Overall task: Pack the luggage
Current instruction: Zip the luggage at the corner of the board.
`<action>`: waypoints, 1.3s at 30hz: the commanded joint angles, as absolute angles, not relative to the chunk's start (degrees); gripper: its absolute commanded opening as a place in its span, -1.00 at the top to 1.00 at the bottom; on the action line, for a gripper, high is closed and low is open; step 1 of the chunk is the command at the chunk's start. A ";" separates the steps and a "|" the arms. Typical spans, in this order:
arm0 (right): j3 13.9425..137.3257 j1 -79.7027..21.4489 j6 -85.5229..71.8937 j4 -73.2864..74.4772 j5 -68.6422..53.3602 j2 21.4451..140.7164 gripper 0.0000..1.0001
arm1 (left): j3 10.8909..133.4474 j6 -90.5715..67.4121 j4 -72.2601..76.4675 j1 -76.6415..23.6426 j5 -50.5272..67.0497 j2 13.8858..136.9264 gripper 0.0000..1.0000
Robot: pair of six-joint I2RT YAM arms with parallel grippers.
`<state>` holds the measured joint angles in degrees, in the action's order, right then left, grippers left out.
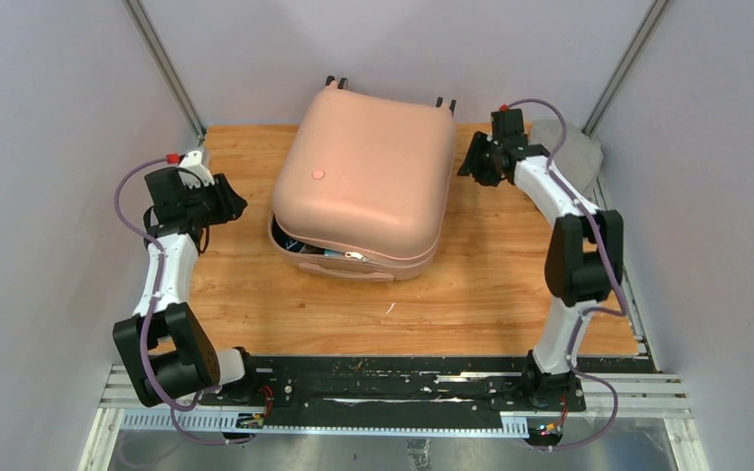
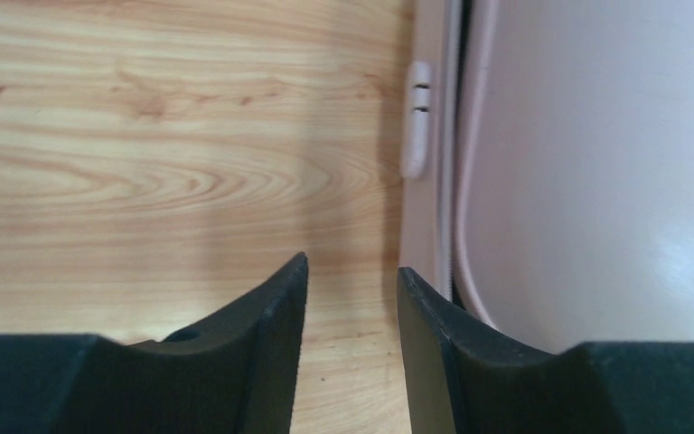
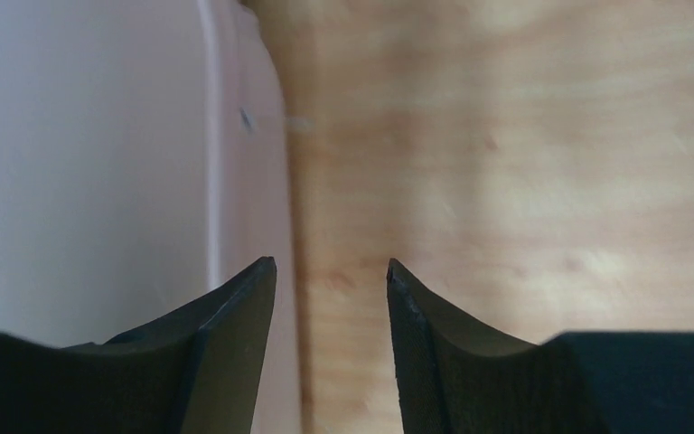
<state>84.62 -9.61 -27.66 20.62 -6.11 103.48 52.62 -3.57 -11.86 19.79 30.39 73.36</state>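
Wooden worktop (image 1: 255, 294) | luggage (image 1: 373, 177) was set toward the far edge, lid ajar | left gripper (image 2: 351, 271) and right gripper (image 3: 330, 267) were held narrowly parted beside it.

The overhead camera sits high above the near edge of the bench (image 1: 511, 294), looking down and forward, far enough back to take in all of it and the pale pink suitcase (image 1: 368, 177). The left wrist camera rides right behind the left end effector (image 2: 352, 271), looking down from close up: bench on its left, suitcase side on its right. The right wrist camera, behind the right end effector (image 3: 332, 267), mirrors that. All three views share suitcase and bench.
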 commanded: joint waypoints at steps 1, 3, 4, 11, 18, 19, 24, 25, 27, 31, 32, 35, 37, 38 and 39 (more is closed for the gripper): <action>100.59 -10.44 -30.97 24.49 -14.49 114.93 -0.03 | 49.43 -4.73 -6.37 20.23 21.48 73.57 0.05; 109.35 -12.70 -29.87 26.60 -16.31 120.03 -0.03 | 47.96 -3.28 -5.89 20.48 22.64 73.30 0.02; 114.46 -13.78 -29.50 28.25 -17.74 122.94 -0.03 | 47.31 -2.60 -5.72 20.44 23.83 73.22 0.01; 140.18 -20.37 -31.39 27.68 -34.55 138.46 -0.03 | 45.50 1.56 -7.07 20.36 32.01 74.96 0.01; 135.40 -21.98 -29.91 17.48 -41.78 134.70 -0.10 | 44.48 7.87 -13.74 20.38 42.04 73.58 0.03; 132.07 -21.53 -27.77 18.16 -37.36 131.51 -0.19 | 44.32 8.56 -14.69 20.35 43.58 72.93 0.01; 113.29 -19.52 -17.84 18.54 -13.61 112.22 -0.46 | 45.32 13.70 -21.15 20.38 49.40 69.98 -0.01; 109.96 -19.56 -16.04 18.70 -9.93 108.53 -0.52 | 45.24 14.02 -21.41 20.39 49.91 69.49 -0.01; 102.87 -19.59 -13.27 19.53 -4.61 101.67 -0.78 | 44.94 13.95 -21.06 20.21 50.65 69.15 -0.01; 84.06 -19.91 -11.37 19.52 -1.24 87.03 -1.00 | 45.08 13.46 -20.74 18.61 50.92 69.67 -0.01; 81.07 -20.13 -11.56 19.67 -1.14 83.77 -1.00 | 44.97 13.07 -20.31 18.00 50.72 69.52 -0.01; 68.10 -22.49 -13.05 20.64 -0.12 75.61 -1.00 | 44.89 10.77 -18.10 15.39 49.66 68.85 -0.01; 62.49 -25.23 -14.27 21.20 -0.09 71.95 -1.00 | 45.43 8.83 -16.72 13.37 49.04 68.48 -0.01; 60.49 -26.19 -15.48 21.59 -0.05 70.64 -1.00 | 45.87 7.87 -16.26 12.46 48.89 68.34 0.00; 58.63 -26.98 -16.99 21.72 -0.33 69.61 -1.00 | 46.38 7.08 -16.11 11.71 48.98 68.35 0.00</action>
<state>66.35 -22.79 -14.28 17.98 -2.26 71.64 45.19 11.94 -19.49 16.19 44.05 69.97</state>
